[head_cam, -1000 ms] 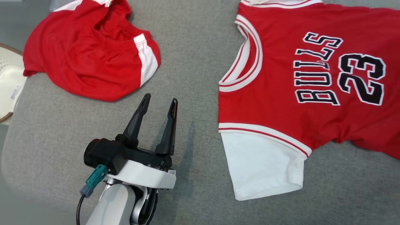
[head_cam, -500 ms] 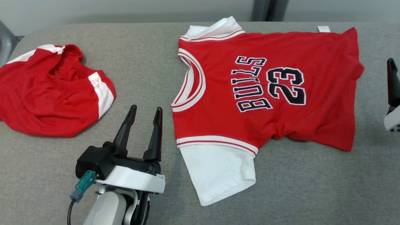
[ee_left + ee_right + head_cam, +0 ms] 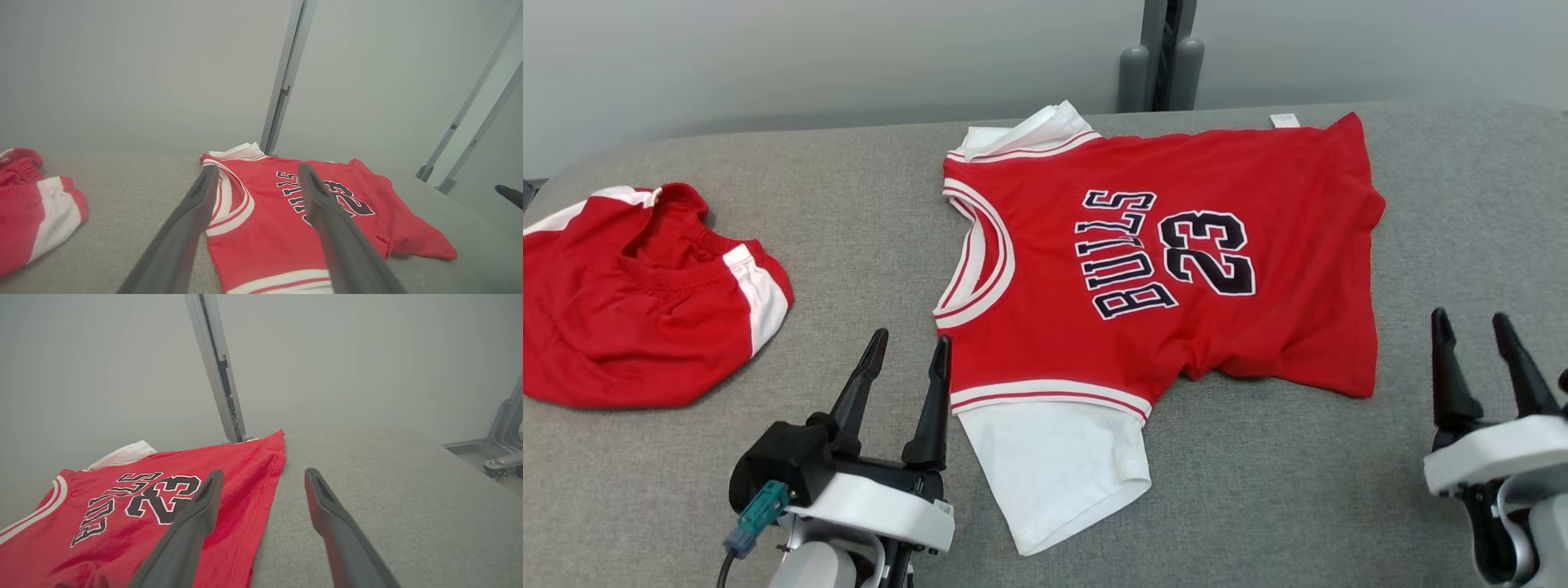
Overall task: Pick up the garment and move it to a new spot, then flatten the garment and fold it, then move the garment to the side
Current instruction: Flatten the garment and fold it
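A red jersey [image 3: 1290, 204] with "BULLS 23" lettering and white sleeves lies spread on the grey padded table, its neck toward my left. Its near white sleeve [image 3: 1054, 465] lies flat, and the hem is rumpled on the near side. My left gripper [image 3: 912, 338] is open and empty, just left of the jersey's near shoulder. The left wrist view looks between its fingers [image 3: 258, 168] at the jersey [image 3: 265, 228]. My right gripper [image 3: 1470, 317] is open and empty, to the right of the hem. In the right wrist view its fingers [image 3: 264, 473] point level toward the far wall, with the jersey's [image 3: 245, 465] hem edge seen between them.
A crumpled pair of red shorts [image 3: 629, 327] with white stripes lies at the table's left end, and it also shows in the left wrist view [image 3: 24, 212]. A grey post [image 3: 1160, 49] stands against the wall behind the table [image 3: 849, 212]. Bare grey cloth lies between the two garments.
The head camera has swung, so the whole picture has shifted and the far wall shows. My right gripper has come into view at the lower right. Both garments lie as before.
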Robot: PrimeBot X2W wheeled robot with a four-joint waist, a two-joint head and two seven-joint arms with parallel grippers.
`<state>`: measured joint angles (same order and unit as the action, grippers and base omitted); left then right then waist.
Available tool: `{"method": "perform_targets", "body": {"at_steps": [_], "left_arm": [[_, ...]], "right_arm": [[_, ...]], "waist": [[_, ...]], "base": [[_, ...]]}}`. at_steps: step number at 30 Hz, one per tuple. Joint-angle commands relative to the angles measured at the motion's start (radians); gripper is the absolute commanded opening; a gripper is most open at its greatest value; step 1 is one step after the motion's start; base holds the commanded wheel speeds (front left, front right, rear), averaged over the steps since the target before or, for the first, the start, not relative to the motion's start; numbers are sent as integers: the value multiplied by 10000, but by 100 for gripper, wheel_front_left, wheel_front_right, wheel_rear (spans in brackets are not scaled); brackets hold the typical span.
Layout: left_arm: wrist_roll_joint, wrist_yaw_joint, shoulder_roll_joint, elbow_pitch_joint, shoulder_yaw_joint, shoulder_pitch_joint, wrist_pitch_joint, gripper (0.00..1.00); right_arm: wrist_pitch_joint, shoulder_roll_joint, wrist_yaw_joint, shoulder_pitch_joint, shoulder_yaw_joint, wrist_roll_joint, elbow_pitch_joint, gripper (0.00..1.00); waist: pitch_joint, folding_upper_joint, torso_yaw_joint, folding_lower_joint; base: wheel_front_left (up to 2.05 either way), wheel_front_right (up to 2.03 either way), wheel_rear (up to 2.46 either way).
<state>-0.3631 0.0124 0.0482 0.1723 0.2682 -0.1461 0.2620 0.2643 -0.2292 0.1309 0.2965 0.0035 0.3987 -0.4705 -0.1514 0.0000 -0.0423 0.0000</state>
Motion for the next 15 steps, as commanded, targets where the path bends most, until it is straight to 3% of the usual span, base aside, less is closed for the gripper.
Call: {"method": "perform_targets", "body": {"at_steps": [1,15], "left_arm": [[54,63,42,37,-30,134,28,100],[277,86,40,-73,93,208,18,100]], "right_arm": [[13,120,-3,-357,-33,46,39,100],[14,773,-3,-587,573,1236,-1389,100]], "waist": [[164,0,91,0],[39,0,89,0]], "base": [[0,0,0],[0,0,0]]}}
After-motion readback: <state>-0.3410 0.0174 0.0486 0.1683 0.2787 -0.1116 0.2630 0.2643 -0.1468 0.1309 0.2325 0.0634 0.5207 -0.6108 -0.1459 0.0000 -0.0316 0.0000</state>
